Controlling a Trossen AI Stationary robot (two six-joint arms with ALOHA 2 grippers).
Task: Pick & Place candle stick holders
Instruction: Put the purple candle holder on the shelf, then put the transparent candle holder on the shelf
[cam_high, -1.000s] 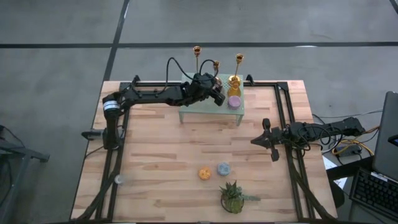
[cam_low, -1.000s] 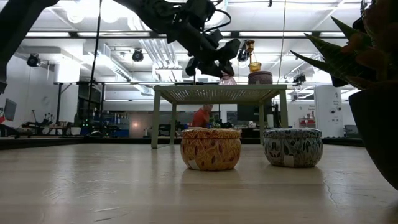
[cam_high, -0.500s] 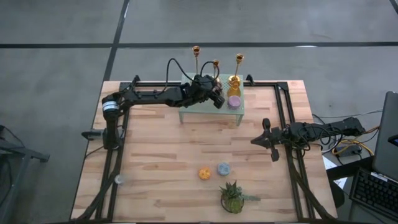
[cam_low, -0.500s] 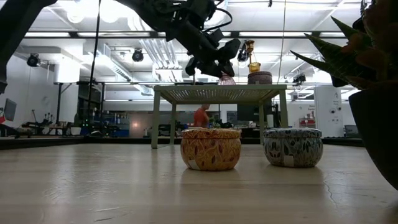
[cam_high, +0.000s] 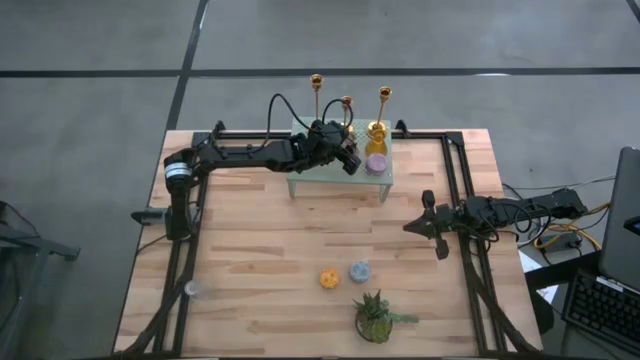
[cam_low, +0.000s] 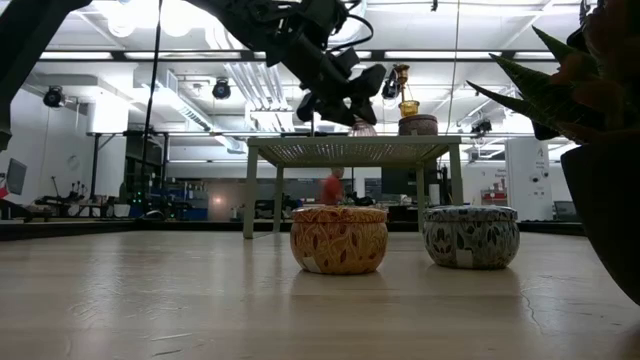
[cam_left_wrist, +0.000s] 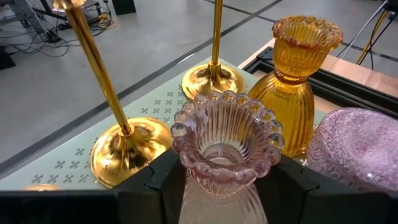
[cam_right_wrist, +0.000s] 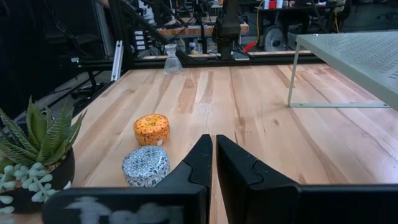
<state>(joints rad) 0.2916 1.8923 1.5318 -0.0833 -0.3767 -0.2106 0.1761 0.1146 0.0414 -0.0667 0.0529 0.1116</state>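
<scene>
Three gold candlesticks (cam_high: 316, 80) (cam_high: 347, 102) (cam_high: 384, 95) stand on their round bases on a pale green raised shelf (cam_high: 340, 182) at the table's far edge. Two of them show in the left wrist view (cam_left_wrist: 127, 149) (cam_left_wrist: 213, 78). My left gripper (cam_high: 350, 158) is over the shelf, partly open around a ribbed pink glass holder (cam_left_wrist: 227, 140), just in front of the candlesticks. My right gripper (cam_high: 424, 228) is shut and empty, low over the table's right side. My left gripper is releasing the pink glass holder between its two fingers (cam_left_wrist: 160, 182), one on each side of its body just below the beaded rim (cam_left_wrist: 186, 163). The holder stands upright between the fingers. Whether its foot rests on the shelf, I cannot tell.
An amber glass holder (cam_left_wrist: 298, 74) and a purple puck (cam_left_wrist: 360, 149) stand on the shelf right beside the pink one. An orange puck (cam_high: 328, 279), a blue puck (cam_high: 359, 271) and a small potted plant (cam_high: 375, 318) stand near the table's near edge.
</scene>
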